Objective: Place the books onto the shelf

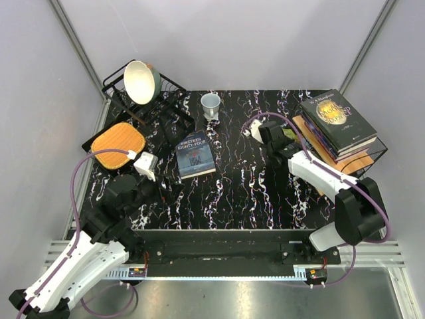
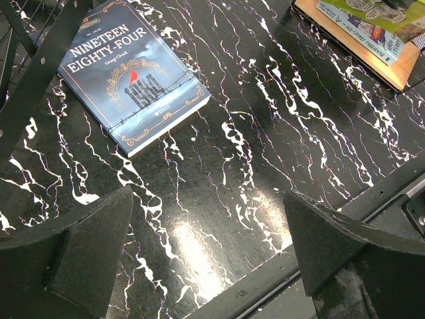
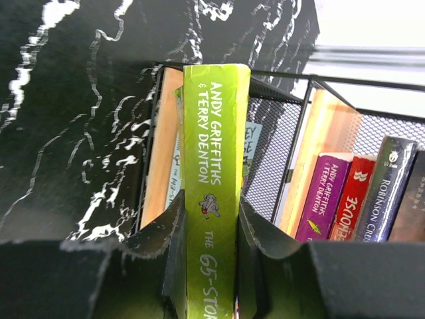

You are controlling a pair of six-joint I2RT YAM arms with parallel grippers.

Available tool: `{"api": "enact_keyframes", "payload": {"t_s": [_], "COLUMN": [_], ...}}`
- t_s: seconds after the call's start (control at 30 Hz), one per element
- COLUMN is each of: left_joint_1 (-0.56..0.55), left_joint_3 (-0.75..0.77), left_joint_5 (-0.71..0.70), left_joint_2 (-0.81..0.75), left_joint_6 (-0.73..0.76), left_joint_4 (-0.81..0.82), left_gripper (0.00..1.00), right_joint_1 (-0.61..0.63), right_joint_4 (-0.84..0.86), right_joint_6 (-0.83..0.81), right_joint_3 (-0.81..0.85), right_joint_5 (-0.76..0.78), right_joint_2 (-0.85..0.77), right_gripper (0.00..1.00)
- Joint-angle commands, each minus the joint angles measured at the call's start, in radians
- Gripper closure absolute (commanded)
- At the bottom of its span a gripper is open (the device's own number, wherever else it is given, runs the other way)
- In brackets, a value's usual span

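The right fingers (image 3: 154, 247) are clamped on the lime green book (image 3: 216, 179), one pad on each cover, so that its spine with the names Andy Griffiths and Terry Denton faces the right wrist camera. The far end of this book reaches in between the two wooden boards of the shelf (image 3: 319, 149), just beside the lower board and against another book with a pale illustrated cover (image 3: 251, 147); whether it rests on the board cannot be told. On the upper board, seen edge-on from the wrist, lie a purple book (image 3: 323, 196), a red book (image 3: 350, 199) and a dark book (image 3: 390, 179) with Robinson Crusoe on its spine, side by side and touching. From above, these form a stack on the shelf's top tier at the right rear of the black marbled surface (image 1: 252, 186), with a black book with a gold disc (image 1: 337, 114) uppermost. The left fingers (image 2: 76, 242) stand wide apart and hold nothing, hanging over a bare stretch of the surface. Ahead of them, apart from both pads, the blue-grey Nineteen Eighty-Four (image 2: 129, 76) lies flat with its cover up, near the middle of the surface. At the left rear stands a black wire dish rack (image 1: 169, 90) holding a pale bowl (image 1: 141, 81), with an orange-brown woven basket (image 1: 118, 141) in front of it and a small cup (image 1: 210, 103) just to its right.
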Motion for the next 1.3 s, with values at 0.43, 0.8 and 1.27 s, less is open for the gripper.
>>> {"api": "enact_keyframes", "payload": {"t_s": [0.43,0.8,1.27], "left_joint_1": [0.001,0.002,0.001], "left_joint_3": [-0.005,-0.006,-0.009], "left_joint_5": [-0.018,-0.018,-0.014], "left_joint_2": [-0.001,-0.001,0.008], "left_joint_6": [-0.001,0.000,0.000], "left_joint_4": [0.059,0.062,0.068], "left_gripper": [0.01,0.01,0.01], "right_joint_1": [-0.088,-0.098,-0.099], "right_joint_4": [0.403,0.448,0.445], "right_joint_6": [-0.180,-0.191,-0.194], "right_joint_3": [-0.162,-0.174,-0.231], "right_joint_5": [0.107,0.118,0.118], "right_joint_2": [0.034,-0.018,-0.037], "right_gripper": [1.00,1.00,1.00]}}
